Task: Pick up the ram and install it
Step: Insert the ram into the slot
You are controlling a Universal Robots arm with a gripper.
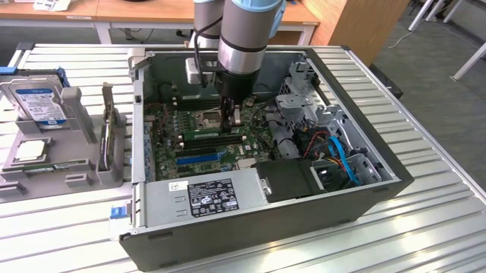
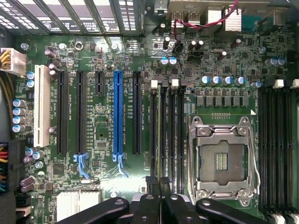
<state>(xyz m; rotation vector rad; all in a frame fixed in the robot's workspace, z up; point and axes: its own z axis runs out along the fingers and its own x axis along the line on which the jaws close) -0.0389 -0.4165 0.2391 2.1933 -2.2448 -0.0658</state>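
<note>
Motherboard (image 2: 100, 135) backdrop; edge-on ram (image 2: 159, 126) barely discernible

Green motherboard (image 2: 103, 126) with black slots, one blue (image 2: 118, 116), one white (image 2: 42, 105). Black gripper (image 2: 159, 184). Dark grey case (image 1: 304, 227) on a ribbed silver table (image 1: 425, 227); blue cables (image 1: 345, 159) at its three o'clock. Ten o'clock: blue-white drive label (image 1: 38, 96).

Ram (image 2: 159, 135) among memory slots (image 2: 174, 135), beside CPU socket (image 2: 223, 161)

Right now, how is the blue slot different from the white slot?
The blue slot lies between black slots; the white slot sits near the edge of the board. The blue slot has a latch at one end; the white slot shows none. Both are long and empty.
</note>
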